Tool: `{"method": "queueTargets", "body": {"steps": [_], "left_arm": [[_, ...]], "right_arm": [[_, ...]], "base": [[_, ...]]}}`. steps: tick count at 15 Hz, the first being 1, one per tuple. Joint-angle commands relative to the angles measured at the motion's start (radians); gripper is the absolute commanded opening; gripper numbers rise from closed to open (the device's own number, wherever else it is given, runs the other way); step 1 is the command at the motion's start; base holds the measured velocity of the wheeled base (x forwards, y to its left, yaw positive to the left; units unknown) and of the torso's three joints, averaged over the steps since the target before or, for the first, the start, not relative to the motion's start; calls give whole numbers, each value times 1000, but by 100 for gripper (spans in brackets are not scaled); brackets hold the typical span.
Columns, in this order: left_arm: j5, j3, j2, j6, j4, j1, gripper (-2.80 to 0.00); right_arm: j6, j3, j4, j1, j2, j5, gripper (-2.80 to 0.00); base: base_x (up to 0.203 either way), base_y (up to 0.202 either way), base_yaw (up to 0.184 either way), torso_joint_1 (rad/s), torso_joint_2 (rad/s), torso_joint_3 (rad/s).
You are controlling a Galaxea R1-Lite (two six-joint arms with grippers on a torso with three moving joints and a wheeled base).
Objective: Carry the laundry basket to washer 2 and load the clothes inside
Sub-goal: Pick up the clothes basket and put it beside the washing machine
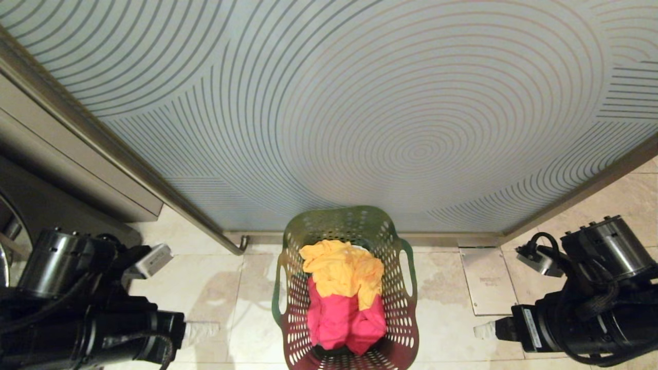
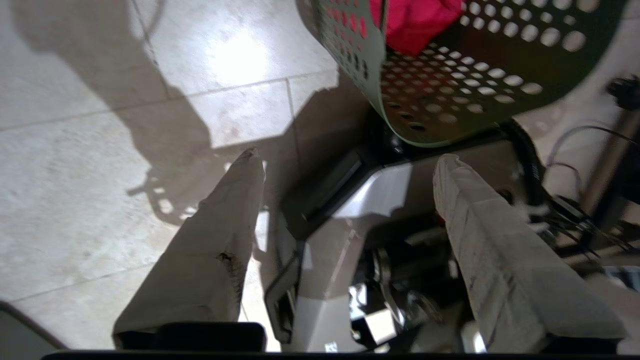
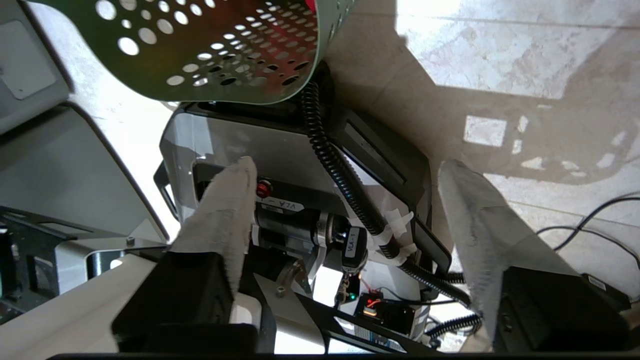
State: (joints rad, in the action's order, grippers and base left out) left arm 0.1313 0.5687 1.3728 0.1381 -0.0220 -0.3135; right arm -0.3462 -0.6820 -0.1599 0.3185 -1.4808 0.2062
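- The patterned glass wall (image 1: pixel 360 103) fills the upper head view, pale with concentric curved lines; beige floor tiles (image 1: pixel 216 288) run along its foot; a grey appliance edge (image 1: pixel 31 205) shows at far left, and no numeral can be read on it
- The laundry basket (image 1: pixel 403 288) stands on the floor, centred between the arms and close against the glass wall; dark green, flexible, dotted with round holes, with a cut-out handle loop on each side
- The clothes (image 1: pixel 344 293) lie heaped inside; a yellow-orange garment (image 1: pixel 339 267) on top, a bright pink-red one (image 1: pixel 339 324) below it
- The left tool (image 2: pixel 345 170) hangs low beside the basket's left, its padded fingers (image 2: pixel 225 215) spread apart, holding nothing; the right tool (image 3: pixel 345 175) mirrors it on the right, fingers (image 3: pixel 225 210) likewise spread and empty
- Judged step: taking hold of the basket; each tool would best close on its own handle loop, both at equal height, lifting evenly so the soft walls do not buckle or tip the clothes out
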Motion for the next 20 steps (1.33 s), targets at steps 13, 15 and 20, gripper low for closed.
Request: {"method": "queueTargets", "body": {"steps": [13,15,20], "left_arm": [[-139,13,343,158,277,-243,0],[-142,42,383,187,279,-277,0],[-202,104,513,216,414,-295,0]], "right_arm": [[-1,-116,56,-7,-279,-49,0],[-1,-168,80,-7,-324,-65,0],[-2,-180,77,-3,-329,-68,0]], "base": [[0,0,0,0,0,0],[0,0,0,0,0,0],[0,0,0,0,0,0]]}}
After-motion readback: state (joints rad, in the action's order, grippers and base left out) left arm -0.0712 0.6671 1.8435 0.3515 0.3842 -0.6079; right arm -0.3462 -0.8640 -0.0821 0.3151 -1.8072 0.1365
